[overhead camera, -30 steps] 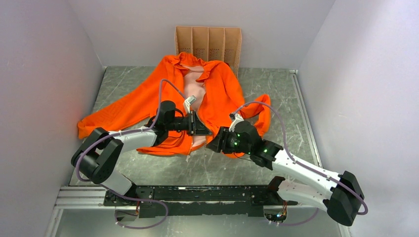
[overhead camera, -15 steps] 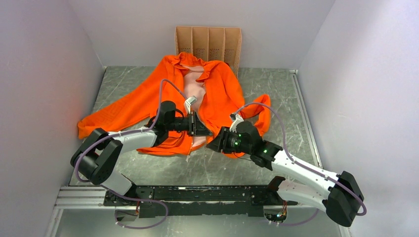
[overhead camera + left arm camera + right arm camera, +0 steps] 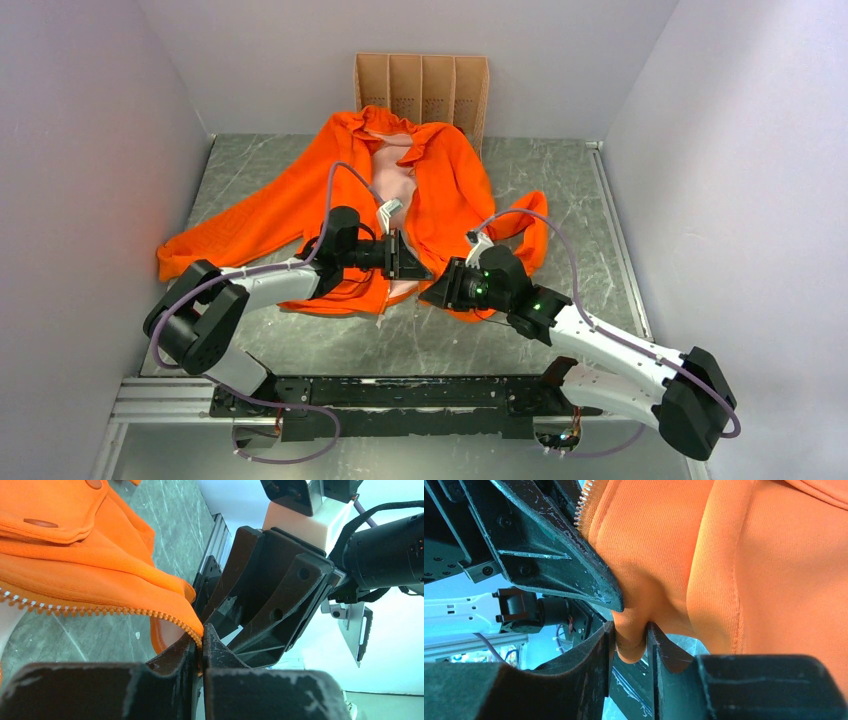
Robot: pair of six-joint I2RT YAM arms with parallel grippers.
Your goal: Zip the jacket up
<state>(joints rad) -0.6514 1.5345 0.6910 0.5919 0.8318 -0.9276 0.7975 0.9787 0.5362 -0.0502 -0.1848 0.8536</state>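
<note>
The orange jacket [image 3: 455,190] lies front-up on the table, open down the middle with its pink lining [image 3: 397,180] showing. My left gripper [image 3: 420,270] is at the bottom hem, shut on the zipper edge. In the left wrist view the zipper teeth [image 3: 100,611] run into the pinched left gripper [image 3: 202,636]. My right gripper [image 3: 430,294] faces it from the right. In the right wrist view the right gripper [image 3: 630,636] is closing around a fold of orange jacket [image 3: 724,555] fabric at the bottom corner of the same front panel, and the fold touches both fingers. The two grippers' tips almost meet.
A cardboard divider box [image 3: 421,88] stands against the back wall behind the collar. One sleeve [image 3: 230,225] stretches to the left wall side, the other sleeve [image 3: 530,225] folds at the right. A metal rail [image 3: 400,395] runs along the near edge. White walls enclose three sides.
My right gripper's jaws have narrowed onto the fabric fold. The left wrist has shifted slightly toward the near edge and keeps its grip on the zipper edge.
</note>
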